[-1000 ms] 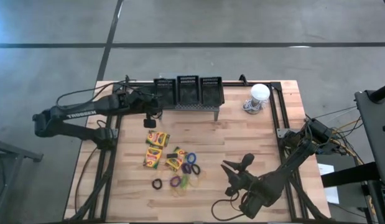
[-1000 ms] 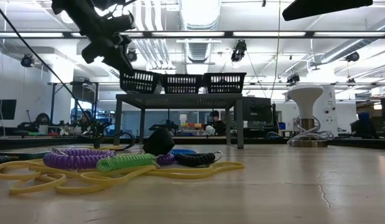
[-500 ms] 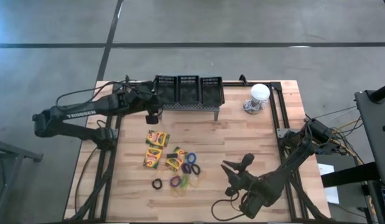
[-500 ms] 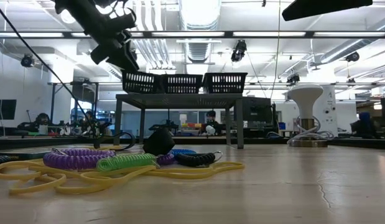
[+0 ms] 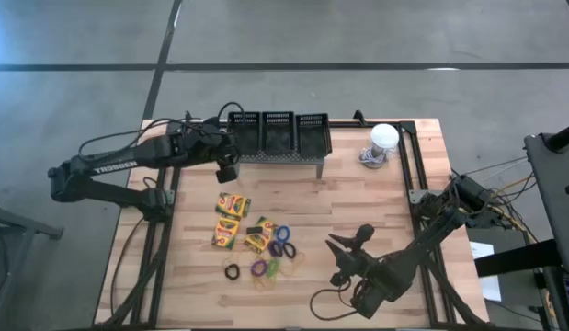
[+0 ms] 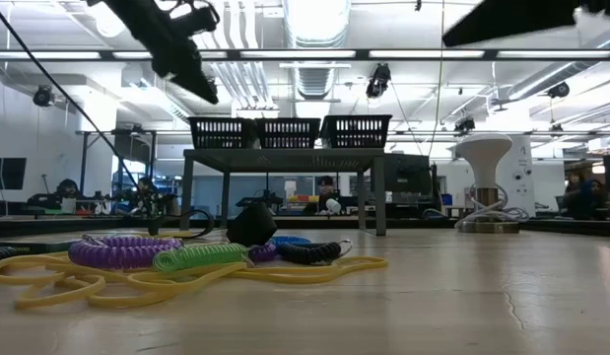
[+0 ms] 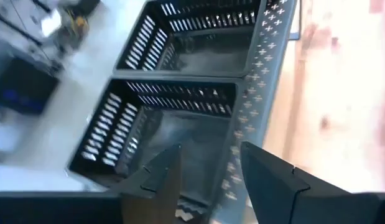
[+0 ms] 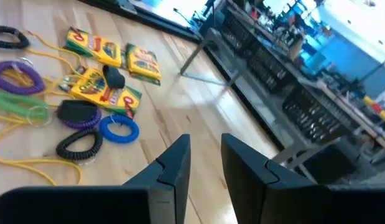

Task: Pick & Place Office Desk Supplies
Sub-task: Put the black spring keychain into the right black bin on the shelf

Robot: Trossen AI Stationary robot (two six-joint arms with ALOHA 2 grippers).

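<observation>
The left tool (image 5: 227, 170) is hanging released and empty beside the left basket (image 5: 244, 133) on the stand (image 5: 282, 157). Crayon boxes (image 5: 233, 204) and bands (image 5: 282, 233) are lying mid-table (image 5: 376, 198). The right tool (image 5: 347, 255), parted, is waiting near the front.

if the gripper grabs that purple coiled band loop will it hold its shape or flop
The purple coiled band loop looks like soft spiral cord, so it would probably stretch and sag. It seems light, so it may slide when nudged. It lies against the green coiled band loop and thin yellow bands, so it may drag them along.
</observation>
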